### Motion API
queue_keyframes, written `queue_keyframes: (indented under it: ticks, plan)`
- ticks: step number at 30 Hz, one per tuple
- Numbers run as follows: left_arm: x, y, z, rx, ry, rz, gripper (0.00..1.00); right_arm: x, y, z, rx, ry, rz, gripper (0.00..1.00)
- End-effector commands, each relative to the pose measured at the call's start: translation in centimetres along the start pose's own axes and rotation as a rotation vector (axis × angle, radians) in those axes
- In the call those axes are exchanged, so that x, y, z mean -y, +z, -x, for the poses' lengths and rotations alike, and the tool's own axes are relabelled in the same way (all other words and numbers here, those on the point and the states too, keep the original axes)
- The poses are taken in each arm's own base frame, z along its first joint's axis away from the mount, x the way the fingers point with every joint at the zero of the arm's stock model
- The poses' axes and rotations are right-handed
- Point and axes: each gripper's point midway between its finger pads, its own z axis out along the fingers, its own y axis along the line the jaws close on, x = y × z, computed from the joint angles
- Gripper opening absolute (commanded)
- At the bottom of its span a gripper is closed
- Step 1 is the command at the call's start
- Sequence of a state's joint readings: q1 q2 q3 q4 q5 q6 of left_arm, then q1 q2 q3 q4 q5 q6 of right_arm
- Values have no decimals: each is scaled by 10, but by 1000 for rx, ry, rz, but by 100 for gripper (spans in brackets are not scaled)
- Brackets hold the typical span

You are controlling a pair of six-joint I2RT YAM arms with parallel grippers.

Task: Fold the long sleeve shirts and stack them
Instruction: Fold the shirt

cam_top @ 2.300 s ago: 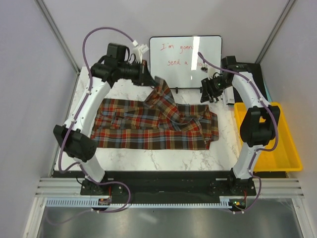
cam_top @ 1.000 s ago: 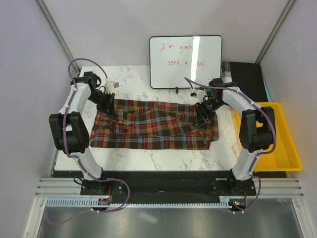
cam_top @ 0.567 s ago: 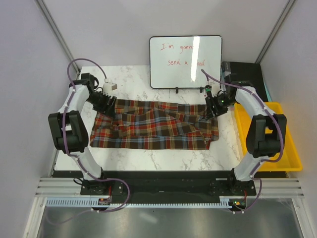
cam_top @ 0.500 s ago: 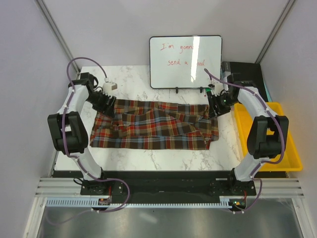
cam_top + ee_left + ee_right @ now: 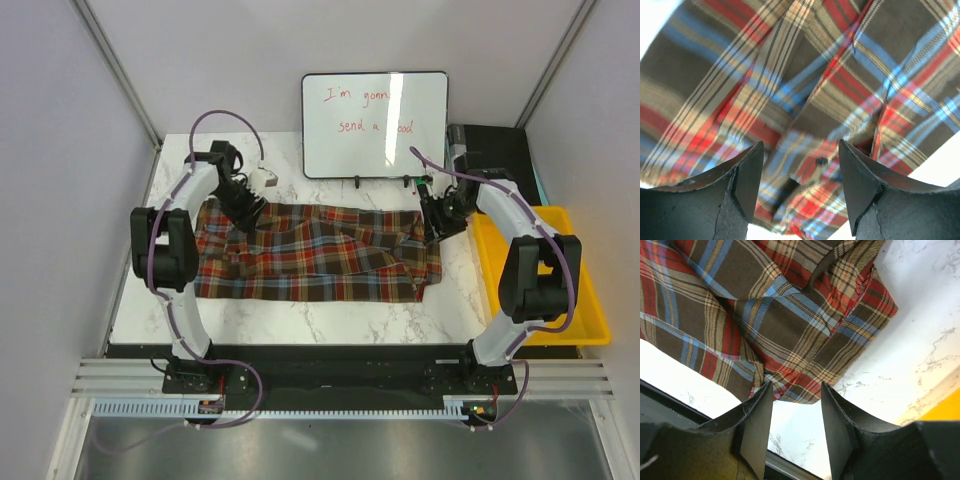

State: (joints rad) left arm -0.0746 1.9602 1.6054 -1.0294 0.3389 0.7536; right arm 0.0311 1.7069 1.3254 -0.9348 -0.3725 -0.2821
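Note:
One long sleeve shirt [image 5: 320,255] in red, navy and tan plaid lies flat across the marble table [image 5: 320,325], folded into a long band. My left gripper [image 5: 245,208] hovers over its back left part, jaws open, nothing between them. In the left wrist view the left gripper [image 5: 801,150] stands just above the plaid cloth [image 5: 805,75], where a button shows. My right gripper [image 5: 436,220] is at the shirt's back right corner, open and empty. In the right wrist view the right gripper [image 5: 796,390] sits over bare table beside the shirt's corner [image 5: 790,310].
A whiteboard [image 5: 375,125] with red writing stands at the back of the table. A yellow bin [image 5: 575,290] lies along the right edge, beside the right arm. A black device [image 5: 495,150] sits at the back right. Grey walls close in both sides.
The left gripper lowered the lifted shirt part onto the table, let go and opened, then moved right along the back edge. The right gripper shifted to the shirt's right corner.

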Motion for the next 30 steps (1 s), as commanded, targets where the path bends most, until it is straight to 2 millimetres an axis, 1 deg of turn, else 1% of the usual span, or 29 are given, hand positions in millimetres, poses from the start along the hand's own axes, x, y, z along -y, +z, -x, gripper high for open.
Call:
queue_keyframes:
  ticks: [1,3,4,6,7,8,9,10,11,12,13,14,15,16,17,18,19,20,21,22,23,24,25,26,27,28,29,30]
  plan:
    - [-22,16,-11,-89,56,55,68,0,-2,5,22,-28,-26,50]
    - [-31,24,-24,-144,85,79,67,-9,0,6,18,-58,-15,51]
    - [-31,30,-31,-165,85,78,67,-10,1,7,17,-77,-22,50]
    - [-30,38,-40,-194,76,63,66,-23,2,16,29,-126,-16,50]
    - [-26,43,-46,-210,71,47,66,-29,2,20,39,-146,-10,50]
    - [-25,45,-49,-216,66,43,66,-44,4,27,52,-177,7,50]
    - [-24,50,-53,-229,57,36,66,-53,6,35,75,-203,20,50]
    - [-24,52,-53,-235,47,36,66,-74,10,39,83,-246,59,49]
    - [-25,54,-54,-238,40,35,66,-85,11,47,105,-266,74,48]
    - [-25,59,-55,-245,32,24,66,-95,17,57,129,-295,86,47]
    - [-30,59,-49,-236,22,39,66,-114,22,61,139,-331,110,46]
    - [-34,61,-47,-240,17,51,65,-128,22,71,166,-352,143,44]
    - [-39,63,-45,-248,17,62,64,-137,31,79,179,-349,161,42]
    - [-45,64,-39,-240,24,73,64,-153,38,81,179,-372,185,42]
    - [-46,65,-35,-242,33,79,64,-162,41,88,188,-385,205,40]
    - [-48,65,-33,-242,30,86,64,-166,54,89,170,-381,208,40]
    - [-46,62,-29,-235,15,77,64,-175,61,87,156,-394,215,40]
    - [-43,59,-26,-222,5,60,64,-176,68,87,144,-387,220,39]
    - [-41,55,-21,-195,-4,49,64,-178,80,85,128,-369,229,39]
    - [-39,49,-16,-165,-31,48,65,-180,87,82,115,-366,232,39]
    - [-42,31,-10,-109,-59,62,68,-179,95,76,98,-356,233,38]
    - [-40,21,2,-38,-88,41,69,-179,104,76,102,-356,233,38]
    - [-44,9,1,5,-189,45,70,-180,110,73,92,-349,231,38]
    - [-37,-7,9,51,-223,31,70,-178,117,67,77,-341,231,38]
    - [-34,-19,10,122,-293,-22,70,-177,126,62,57,-332,241,38]
    - [-29,-27,11,153,-369,-45,71,-175,130,58,39,-325,241,38]
    - [-28,-37,7,180,-414,-57,72,-173,135,52,21,-318,236,37]
    - [-17,-43,4,195,-437,-76,73,-170,138,47,7,-314,229,36]
